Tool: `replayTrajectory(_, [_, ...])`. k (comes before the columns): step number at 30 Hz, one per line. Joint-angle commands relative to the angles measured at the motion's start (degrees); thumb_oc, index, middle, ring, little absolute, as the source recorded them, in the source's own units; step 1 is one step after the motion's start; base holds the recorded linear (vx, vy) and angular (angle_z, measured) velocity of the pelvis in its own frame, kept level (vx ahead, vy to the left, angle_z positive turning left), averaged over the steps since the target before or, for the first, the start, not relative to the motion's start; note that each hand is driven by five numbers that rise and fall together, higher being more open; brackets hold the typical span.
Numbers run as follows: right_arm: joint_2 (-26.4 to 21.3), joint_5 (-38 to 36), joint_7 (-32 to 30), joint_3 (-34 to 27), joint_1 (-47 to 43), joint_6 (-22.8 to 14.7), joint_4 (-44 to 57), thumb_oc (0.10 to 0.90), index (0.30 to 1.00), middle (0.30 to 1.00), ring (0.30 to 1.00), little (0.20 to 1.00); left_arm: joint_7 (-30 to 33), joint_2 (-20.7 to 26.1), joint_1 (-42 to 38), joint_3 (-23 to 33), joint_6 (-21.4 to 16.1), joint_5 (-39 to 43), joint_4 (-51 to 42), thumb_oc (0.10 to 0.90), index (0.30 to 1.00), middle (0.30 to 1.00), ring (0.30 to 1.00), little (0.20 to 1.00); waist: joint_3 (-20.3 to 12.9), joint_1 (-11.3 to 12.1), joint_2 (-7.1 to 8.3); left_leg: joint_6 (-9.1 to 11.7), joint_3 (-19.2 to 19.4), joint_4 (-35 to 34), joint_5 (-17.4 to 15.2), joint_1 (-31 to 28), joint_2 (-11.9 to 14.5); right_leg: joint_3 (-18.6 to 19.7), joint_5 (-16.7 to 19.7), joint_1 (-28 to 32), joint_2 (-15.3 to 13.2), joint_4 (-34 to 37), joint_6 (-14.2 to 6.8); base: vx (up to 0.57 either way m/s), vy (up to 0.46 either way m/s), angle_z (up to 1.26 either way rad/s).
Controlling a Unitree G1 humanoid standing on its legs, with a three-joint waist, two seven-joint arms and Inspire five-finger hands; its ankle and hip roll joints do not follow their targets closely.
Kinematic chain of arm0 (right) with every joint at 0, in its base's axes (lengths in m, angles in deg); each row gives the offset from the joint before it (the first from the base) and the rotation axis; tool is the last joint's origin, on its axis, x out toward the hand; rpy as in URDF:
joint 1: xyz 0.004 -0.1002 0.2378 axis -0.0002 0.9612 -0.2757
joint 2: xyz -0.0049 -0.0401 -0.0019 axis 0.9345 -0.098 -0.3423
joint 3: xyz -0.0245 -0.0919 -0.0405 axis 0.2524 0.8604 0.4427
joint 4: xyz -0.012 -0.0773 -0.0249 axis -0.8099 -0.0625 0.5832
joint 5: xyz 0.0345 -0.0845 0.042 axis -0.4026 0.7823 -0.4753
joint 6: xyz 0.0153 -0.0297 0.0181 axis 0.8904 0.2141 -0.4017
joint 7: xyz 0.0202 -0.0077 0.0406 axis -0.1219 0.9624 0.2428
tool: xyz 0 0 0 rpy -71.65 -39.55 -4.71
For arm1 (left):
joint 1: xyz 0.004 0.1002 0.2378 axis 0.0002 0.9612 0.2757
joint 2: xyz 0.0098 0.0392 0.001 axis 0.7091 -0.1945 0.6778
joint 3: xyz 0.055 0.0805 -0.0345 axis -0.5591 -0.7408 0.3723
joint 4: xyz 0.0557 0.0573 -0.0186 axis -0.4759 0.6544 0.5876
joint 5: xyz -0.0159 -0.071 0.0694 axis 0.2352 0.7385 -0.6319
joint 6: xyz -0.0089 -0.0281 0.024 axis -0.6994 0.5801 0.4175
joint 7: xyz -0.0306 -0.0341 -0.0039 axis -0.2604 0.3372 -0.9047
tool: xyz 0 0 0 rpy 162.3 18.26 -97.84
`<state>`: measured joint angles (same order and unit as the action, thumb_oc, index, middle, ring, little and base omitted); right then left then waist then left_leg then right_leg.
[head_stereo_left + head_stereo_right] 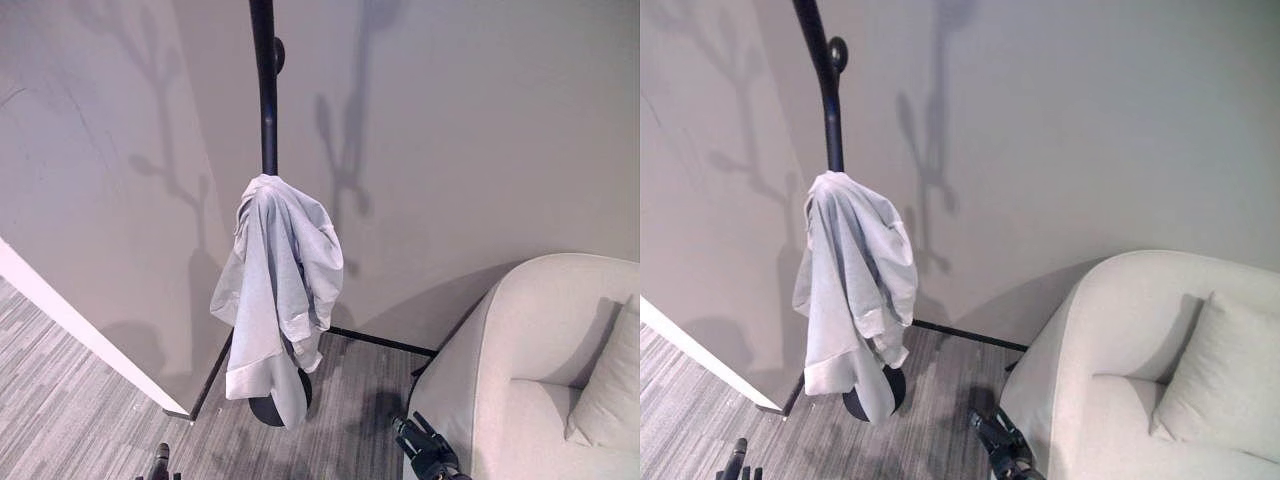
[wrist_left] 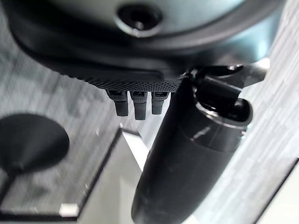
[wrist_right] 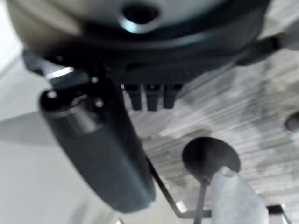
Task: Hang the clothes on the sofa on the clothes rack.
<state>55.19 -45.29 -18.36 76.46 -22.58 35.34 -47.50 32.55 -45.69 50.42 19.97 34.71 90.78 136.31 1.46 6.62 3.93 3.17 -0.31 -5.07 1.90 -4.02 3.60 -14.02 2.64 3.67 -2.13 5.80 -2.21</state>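
A pale grey shirt [image 1: 272,290] is hanging on the black clothes rack [image 1: 266,90], draped over a point partway up the upright pole. The fabric is falling in loose folds down the pole, and its lowest hem is hanging well above the round black base [image 1: 876,392] on the floor. One cuffed sleeve [image 1: 312,330] is dangling on the side nearer the sofa.

The rack is standing in a corner formed by two grey walls [image 1: 480,130]. A knob [image 1: 838,50] is projecting from the pole above the shirt. A thin black bar [image 1: 385,342] is running along the foot of the wall from the rack toward the sofa.

The cream sofa [image 1: 540,360] is standing near the rack, on the robot's right side, with a matching cushion [image 1: 1220,370] leaning in its corner. The floor [image 1: 70,400] is covered in grey striped carpet.

The left hand [image 2: 140,105] is hanging above the carpet, fingers extended and apart from the thumb, holding nothing. The right hand [image 3: 152,98] is hanging low beside the sofa arm, fingers likewise extended and empty; its wrist view is showing the rack base and the shirt hem below it.
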Motion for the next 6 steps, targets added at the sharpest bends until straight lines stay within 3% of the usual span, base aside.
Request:
replayTrajectory(1, [0.1,-5.7,-1.2,-4.1,-5.2,3.3,-5.4,0.8,0.9,0.9,0.9,0.9,0.6,2.0,-3.3,-4.1,2.5,-10.7,4.7,0.8,0.9,0.9,0.9,0.9,-2.2,1.0,0.54,1.2,0.0,1.4,-2.3,2.4,0.8,-1.0,-7.4,2.3,-0.3,-0.8,-1.6,0.02,0.009,0.04])
replayTrajectory(6, [0.4,-1.1,-2.7,-6.4,-6.6,6.5,-15.1,0.8,0.9,0.9,0.9,0.9,1.5,1.3,-3.2,-9.3,4.2,-20.6,7.1,0.8,0.9,0.9,0.9,0.9,-2.3,1.4,-0.04,0.9,-0.8,1.6,-2.1,2.9,0.7,-1.7,-7.4,2.4,-0.4,-0.8,-1.5,0.03,0.019,0.15])
